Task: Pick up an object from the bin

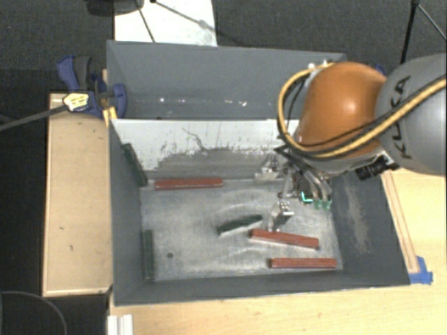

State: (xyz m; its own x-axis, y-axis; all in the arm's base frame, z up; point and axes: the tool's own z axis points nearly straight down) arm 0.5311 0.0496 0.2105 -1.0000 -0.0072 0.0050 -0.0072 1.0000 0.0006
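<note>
The gripper [281, 217] is low inside the grey metal bin [209, 75], in the right half of the floor, under the orange cover [342, 103] of the wrist. Whether it is apart or together I cannot tell, since the tip is small and mixes with the floor behind it. I see nothing clearly held in it.

Two things lie nearest to the tip. Just to its left is a dark green stick [239, 224] in the middle of the floor. Its long axis runs almost left to right, and the right end, which points to the gripper, lies a little farther back than the left end. Just in front of the tip begins the near red-brown bar [283, 239]. Its long axis also runs left to right, but its right end lies nearer the front, and its left end lies close under the gripper. Whether the tip touches either one is not clear.

A front red-brown bar [302, 262] lies parallel to the front wall. A back red-brown bar [188, 183] lies well apart, along the back wall. Two dark green bars [147, 253] lie along the left wall.
</note>
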